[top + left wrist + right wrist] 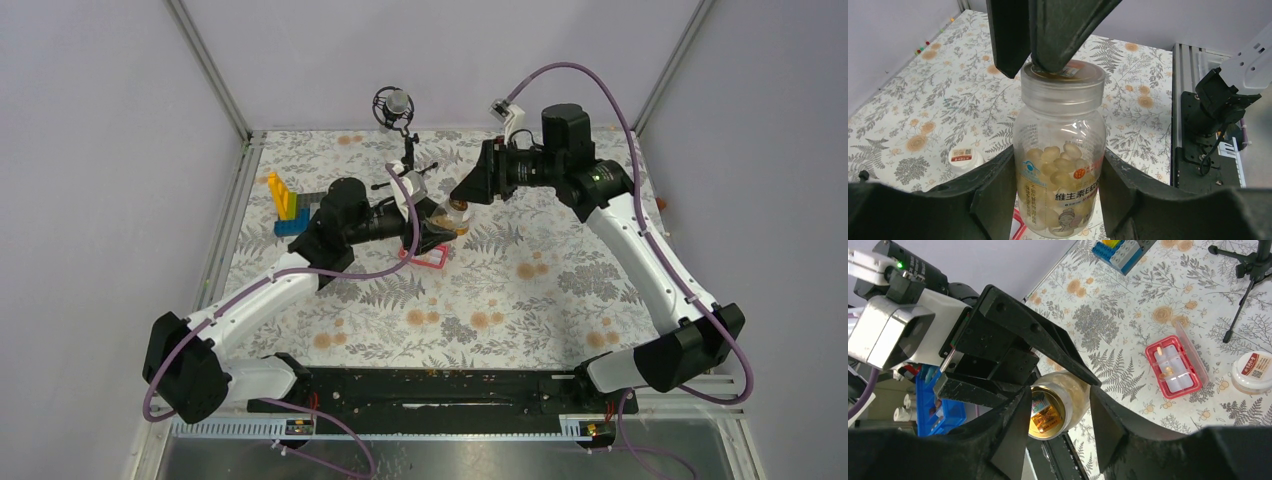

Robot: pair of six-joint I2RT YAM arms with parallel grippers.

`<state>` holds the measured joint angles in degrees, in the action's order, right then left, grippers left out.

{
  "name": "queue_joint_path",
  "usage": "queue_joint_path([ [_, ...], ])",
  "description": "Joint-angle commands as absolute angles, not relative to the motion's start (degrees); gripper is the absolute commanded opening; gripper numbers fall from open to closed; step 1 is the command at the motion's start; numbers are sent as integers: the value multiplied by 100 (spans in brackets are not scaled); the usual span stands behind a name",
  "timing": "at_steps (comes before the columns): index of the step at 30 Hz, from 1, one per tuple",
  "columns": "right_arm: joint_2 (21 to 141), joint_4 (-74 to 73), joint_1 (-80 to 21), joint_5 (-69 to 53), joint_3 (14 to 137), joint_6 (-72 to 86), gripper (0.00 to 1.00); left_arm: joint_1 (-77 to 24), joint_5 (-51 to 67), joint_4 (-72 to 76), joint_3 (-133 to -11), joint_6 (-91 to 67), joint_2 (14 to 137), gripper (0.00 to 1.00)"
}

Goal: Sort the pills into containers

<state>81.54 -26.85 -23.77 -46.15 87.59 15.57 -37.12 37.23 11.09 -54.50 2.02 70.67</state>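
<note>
Mid-frame, my left tool (1055, 157) is clamped on the clear yellowish pill bottle (1060, 120), while my right tool (1058, 397) straddles its cap (1068, 82), and I cannot tell whether it grips.

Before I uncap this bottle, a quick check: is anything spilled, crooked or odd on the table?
Mostly tidy. A few tiny coloured bits lie loose at the edge of the cloth by the wall, too small to call pills. The pink box lies open with a few pills inside; the white-capped bottle stands upright.
</note>
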Motion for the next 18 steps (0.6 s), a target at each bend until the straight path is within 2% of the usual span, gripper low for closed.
queue_joint_path([
  [1,8093,-2753,-2557,-4640,8558,1183,52,-3643,3726,1883,-5690,16,7038,0],
  [8,8054,-3032,-2650,-4217,8524,901,55,-3559,3640,2207,-5666,-313,7075,0],
  [13,8067,-3196,-2641,-3488,9059,1440,81,-3553,3733,2179,-5521,-270,7035,0],
  [16,8133,-3218,-2641,-3421,9392,1708,91,-3552,3821,2056,-5459,-219,7013,0],
  [18,8169,-3225,-2645,-3602,9478,1681,94,-3557,3832,1987,-5445,-194,7001,0],
])
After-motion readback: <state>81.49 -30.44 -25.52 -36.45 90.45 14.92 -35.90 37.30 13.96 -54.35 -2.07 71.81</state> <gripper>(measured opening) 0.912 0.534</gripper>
